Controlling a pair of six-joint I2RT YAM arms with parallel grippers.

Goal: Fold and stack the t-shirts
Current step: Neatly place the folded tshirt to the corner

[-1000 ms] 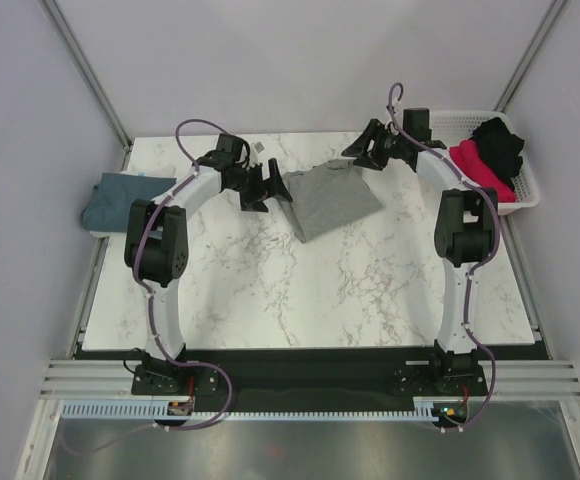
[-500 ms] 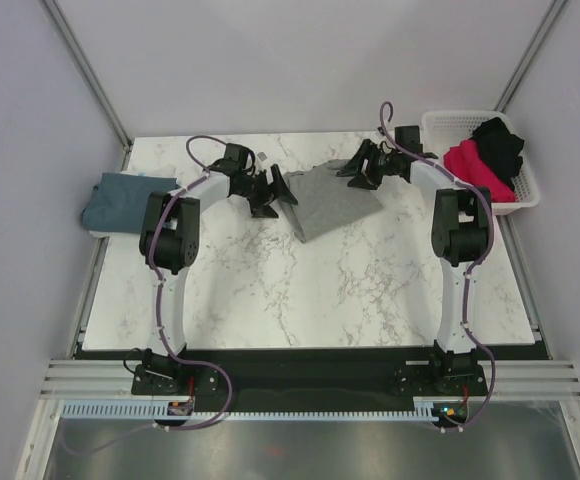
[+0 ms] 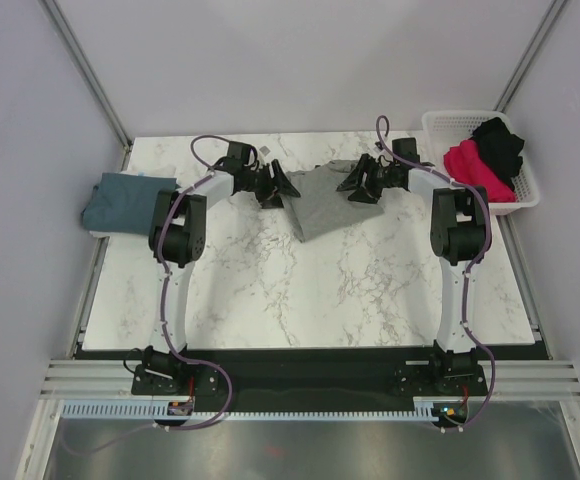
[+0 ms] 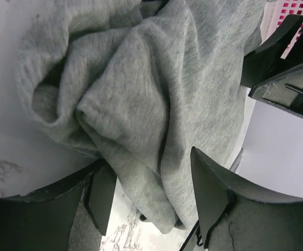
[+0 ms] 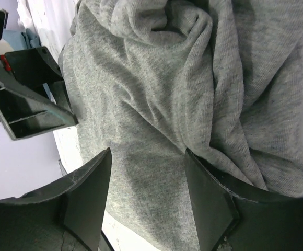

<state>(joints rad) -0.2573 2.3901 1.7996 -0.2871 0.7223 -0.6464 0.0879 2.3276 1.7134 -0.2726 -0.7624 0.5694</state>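
Where the marbled table [image 3: 270,290] fills the top view, the left arm [image 3: 170,240] and right arm [image 3: 460,235] both reach to its far side and meet over a heather grey t-shirt [image 3: 322,200], which lies crumpled and partly spread at the far centre of the tabletop. At the far right corner stands a white basket [image 3: 457,116] holding a magenta-pink t-shirt [image 3: 475,165] with a black t-shirt [image 3: 498,140] bunched on top of it toward the back. A dusty teal-blue t-shirt [image 3: 125,200] lies folded at the table's left edge, well apart from the grey one. The left gripper [image 3: 288,187] sits at the grey shirt's left edge, its jaws spread with a bunched fold of the cloth between them. The right gripper [image 3: 356,186] rests low at the shirt's right side, jaws likewise spread, with wrinkled fabric lying across the gap.
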